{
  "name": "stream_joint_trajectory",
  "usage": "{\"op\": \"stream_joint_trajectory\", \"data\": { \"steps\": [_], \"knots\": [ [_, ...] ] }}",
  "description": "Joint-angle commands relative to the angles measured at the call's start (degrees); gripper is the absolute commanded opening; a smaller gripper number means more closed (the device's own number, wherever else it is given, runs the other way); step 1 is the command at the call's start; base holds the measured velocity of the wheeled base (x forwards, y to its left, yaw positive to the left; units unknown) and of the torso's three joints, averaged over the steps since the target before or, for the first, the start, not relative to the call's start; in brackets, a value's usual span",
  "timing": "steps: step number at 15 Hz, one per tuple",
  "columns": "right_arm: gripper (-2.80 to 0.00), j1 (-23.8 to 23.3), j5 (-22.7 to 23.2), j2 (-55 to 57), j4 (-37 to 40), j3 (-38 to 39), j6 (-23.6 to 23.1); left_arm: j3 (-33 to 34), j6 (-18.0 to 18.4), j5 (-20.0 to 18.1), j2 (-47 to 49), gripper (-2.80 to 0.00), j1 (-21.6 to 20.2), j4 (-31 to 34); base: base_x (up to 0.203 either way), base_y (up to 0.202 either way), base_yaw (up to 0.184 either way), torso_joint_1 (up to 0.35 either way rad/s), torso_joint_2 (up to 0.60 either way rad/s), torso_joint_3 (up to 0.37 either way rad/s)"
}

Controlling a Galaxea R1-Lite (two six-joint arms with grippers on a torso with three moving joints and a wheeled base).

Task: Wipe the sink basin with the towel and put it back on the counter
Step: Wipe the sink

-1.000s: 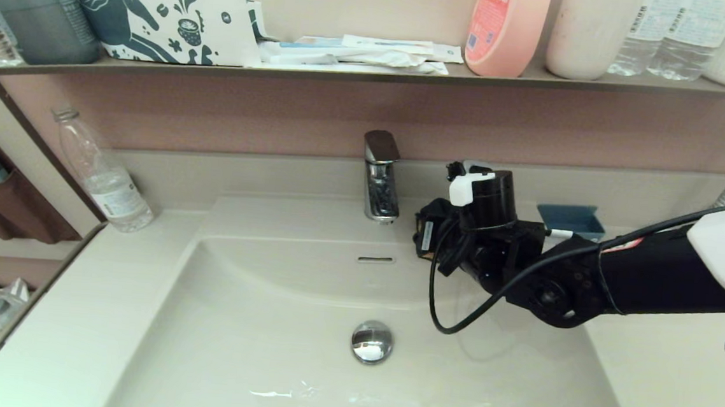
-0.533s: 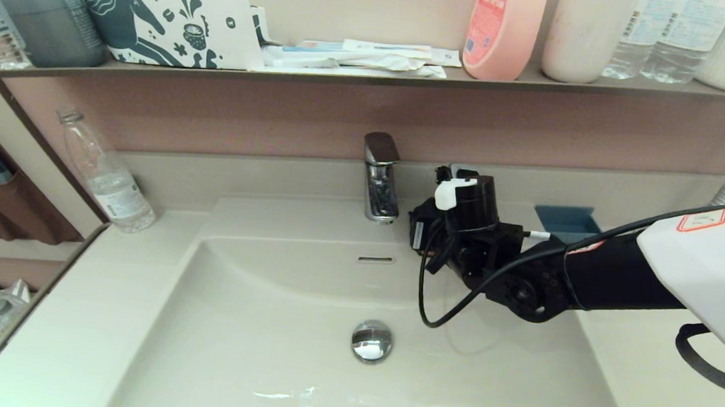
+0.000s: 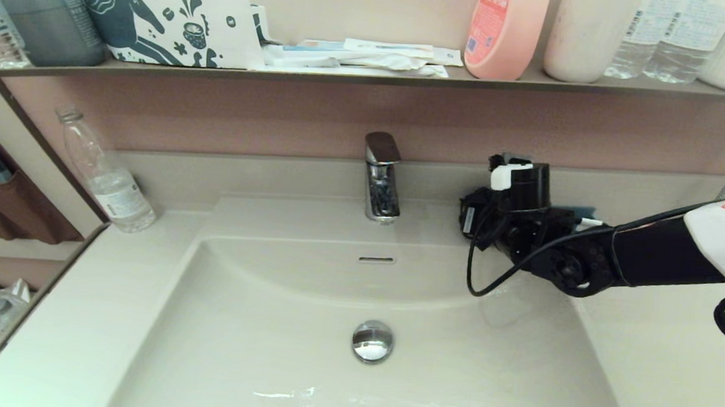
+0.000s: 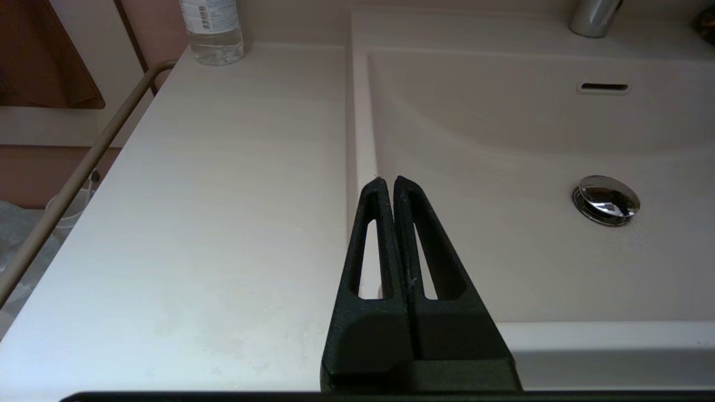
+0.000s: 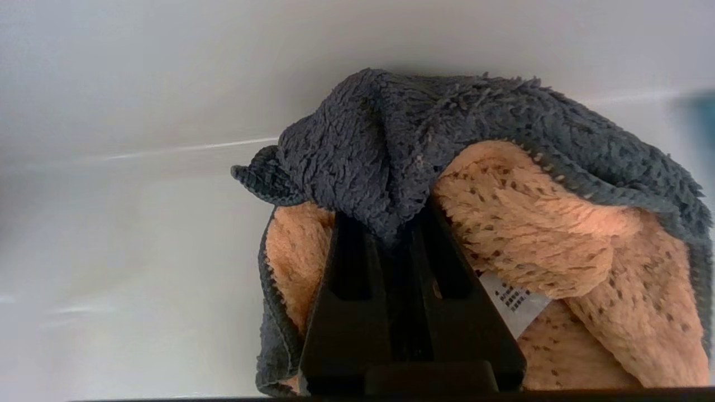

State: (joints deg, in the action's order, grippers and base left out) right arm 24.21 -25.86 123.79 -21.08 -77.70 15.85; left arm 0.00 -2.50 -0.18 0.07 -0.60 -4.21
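My right hand [image 5: 399,223] is pinched tight on one towel [image 5: 475,184], bunched in front of my fingertips, up over the counter [image 3: 438,218] at the back rim of the sink basin [image 3: 301,352]. Biggest risk – I'm only gripping a fold, so the cloth could slip out early, or land on the blue tray [image 3: 575,213] just behind my wrist. My left hand [image 4: 394,187] sits closed and empty – parked near the basin's front corner. One faucet [image 3: 381,176], one drain plug [image 3: 372,341].

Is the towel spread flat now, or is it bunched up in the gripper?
Bunched up. The right gripper is shut on a fold of the towel, which bulges with both its grey and orange faces showing.
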Motion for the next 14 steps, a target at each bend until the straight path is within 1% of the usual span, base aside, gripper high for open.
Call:
{"op": "stream_joint_trajectory", "data": {
  "steps": [1,3,4,7,10,14],
  "knots": [
    [-2.8,-1.8,-0.01,-2.21,0.13,2.8,0.0,0.0,0.02,0.01,0.01,-2.8,-0.02,-0.02,0.0,0.0,0.0,0.0,0.0,0.0],
    [-2.8,-4.13,0.19,-4.29,0.08,5.77,0.02,0.0,-0.02,0.01,0.01,-2.8,0.0,-0.02,0.0,0.0,0.0,0.0,0.0,0.0],
    [-2.8,-4.53,0.27,-5.19,0.07,7.08,0.05,0.0,-0.02,0.01,0.01,-2.8,0.04,-0.06,0.0,0.0,0.0,0.0,0.0,0.0],
    [-2.8,-3.96,0.38,-5.7,0.07,7.06,0.06,0.0,0.02,0.01,0.01,-2.8,-0.02,-0.08,0.0,0.0,0.0,0.0,0.0,0.0],
    [-2.8,1.24,0.67,-4.24,0.07,5.77,0.11,0.0,0.0,0.01,0.01,-2.8,-0.02,-0.09,0.0,0.0,0.0,0.0,0.0,0.0],
    [-2.8,11.25,0.28,-0.47,0.63,0.14,0.05,0.0,0.04,0.01,0.01,-2.8,-0.02,-0.09,0.0,0.0,0.0,0.0,0.0,0.0]
  ]
}}
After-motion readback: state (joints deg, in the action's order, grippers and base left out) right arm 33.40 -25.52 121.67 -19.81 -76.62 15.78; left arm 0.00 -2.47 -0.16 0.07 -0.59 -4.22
